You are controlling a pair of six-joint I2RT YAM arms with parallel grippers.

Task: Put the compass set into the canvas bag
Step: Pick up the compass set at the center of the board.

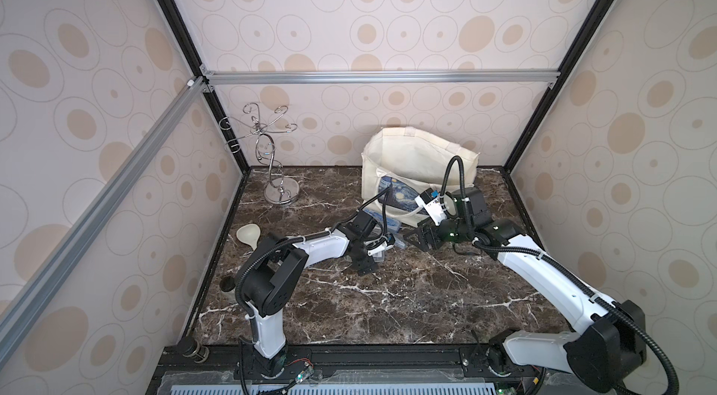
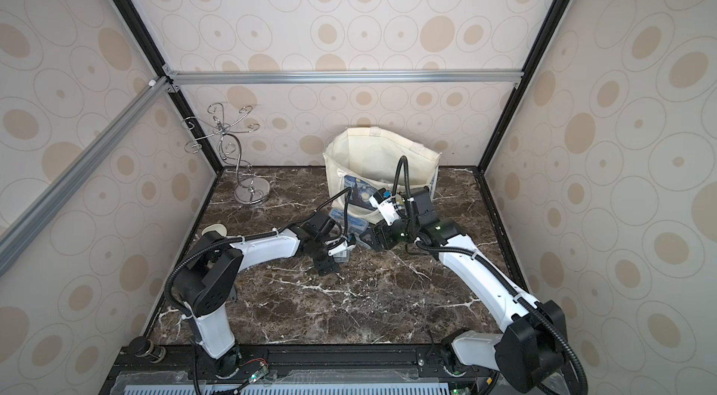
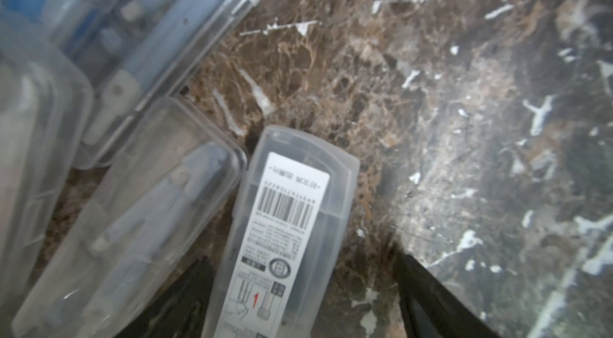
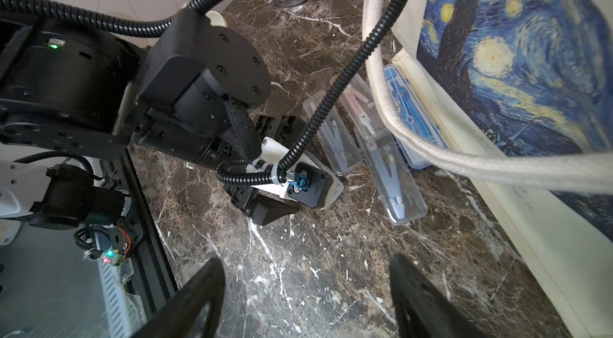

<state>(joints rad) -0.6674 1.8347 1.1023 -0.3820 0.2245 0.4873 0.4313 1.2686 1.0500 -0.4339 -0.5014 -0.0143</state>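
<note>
At 12 to 1 o'clock on the dark brown marble tabletop (image 1: pixel 388 296), against the back wall: large cream canvas bag (image 1: pixel 407 156), upright, mouth open upward, blue-and-yellow Starry Night print on the front. Inside, in both top views, only cream lining made out; contents not discernible. White rope handle (image 4: pixel 431 150) drooping off the front, over the cases below.

Just in front of the bag, a little toward 12 o'clock from table centre: cluster of plastic compass cases, all flat on the marble, outside the bag.
- blue-lined case (image 4: pixel 409 114) with a blue compass, close against the foot of the bag
- clear case with a pink compass (image 4: pixel 360 104)
- long clear case with a pale blue compass (image 4: pixel 394 183)
- clear case with a grey-blue compass (image 4: pixel 336 140)

At 6 o'clock of the cluster: clear compass set case with a white barcode label (image 3: pixel 288 217), label up, contents hidden behind the label, corner touching the grey-blue one.

Left gripper (image 3: pixel 298 253) low over the labelled case, black fingers straddling it, spread, one finger standing clear of the case edge; not clamped.

Right gripper (image 4: pixel 306 260) at 3 o'clock of the cluster, fingers spread wide, bare marble between them, nothing held.

At 11 o'clock: chrome wire stand (image 1: pixel 277 164). At 9 to 10 o'clock: cream plastic scoop (image 1: pixel 248 236).
</note>
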